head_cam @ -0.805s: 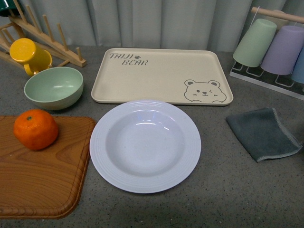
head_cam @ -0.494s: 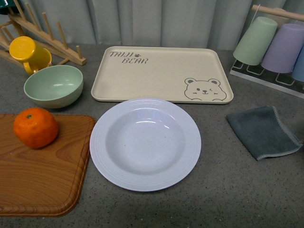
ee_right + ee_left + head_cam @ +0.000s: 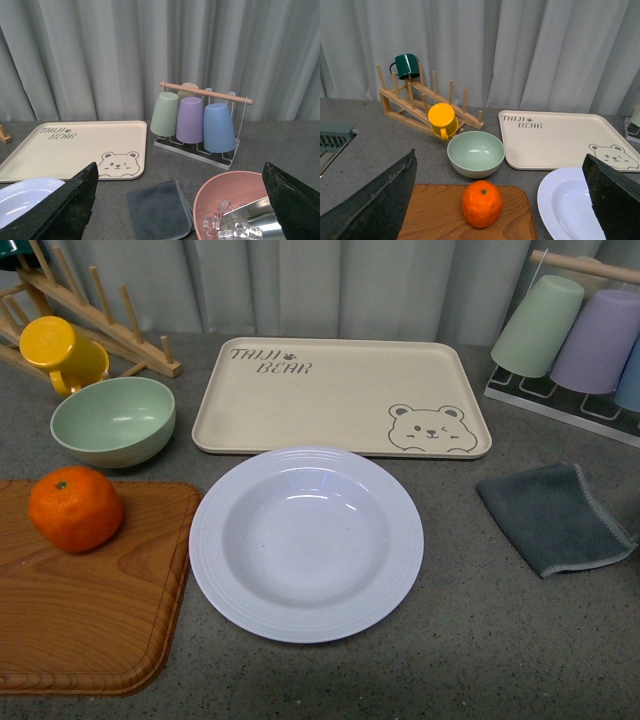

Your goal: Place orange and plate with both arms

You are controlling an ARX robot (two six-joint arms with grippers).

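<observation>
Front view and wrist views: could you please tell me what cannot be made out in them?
Front view: neither hand is in frame; the cutting board runs off the left edge.
Left wrist view: the plate is cut by the bottom edge and a finger of the left hand.
Right wrist view: the pink bowl is cut by the bottom edge.

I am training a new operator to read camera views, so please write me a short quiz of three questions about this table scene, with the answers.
1. True or false: the orange lies on the wooden board.
2. What lies just beyond the plate, away from the robot? A) the bear tray B) the grey cloth C) the green bowl
3. In the left wrist view, is the left gripper open or shut?
Key: 1 true; 2 A; 3 open, its fingers stand wide apart.
</observation>
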